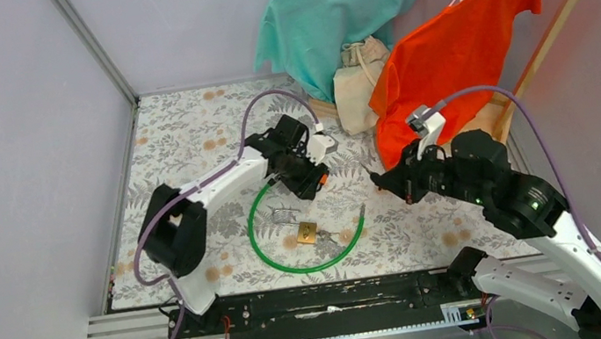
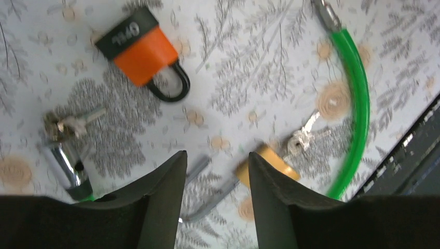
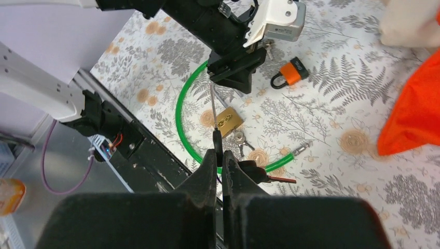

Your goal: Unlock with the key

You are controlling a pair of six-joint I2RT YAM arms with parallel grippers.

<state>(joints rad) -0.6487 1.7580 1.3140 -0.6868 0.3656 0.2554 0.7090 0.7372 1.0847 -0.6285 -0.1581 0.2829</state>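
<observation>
Left of the square brass padlock [image 1: 307, 232], the floral-patterned worktop [image 1: 185, 132] stretches beneath the left arm to the grey wall [image 1: 14, 174]. A black rail [image 1: 324, 299] edges the worktop in front of the padlock. A green cable loop [image 1: 274, 257] rings the padlock, and small silver keys [image 1: 329, 236] touch its right side. Behind the padlock hovers the left end effector [image 2: 215, 171], fingers apart, with the padlock's steel shackle [image 2: 200, 166] showing in the gap. Only the wrist views clearly show an orange-and-black padlock [image 2: 142, 52] and a second key bunch [image 2: 67, 124] beyond it. Right of the padlock, the right end effector [image 3: 221, 155] has its fingers pressed together. A cream cloth bag [image 1: 359, 73] stands far behind, contents hidden.
</observation>
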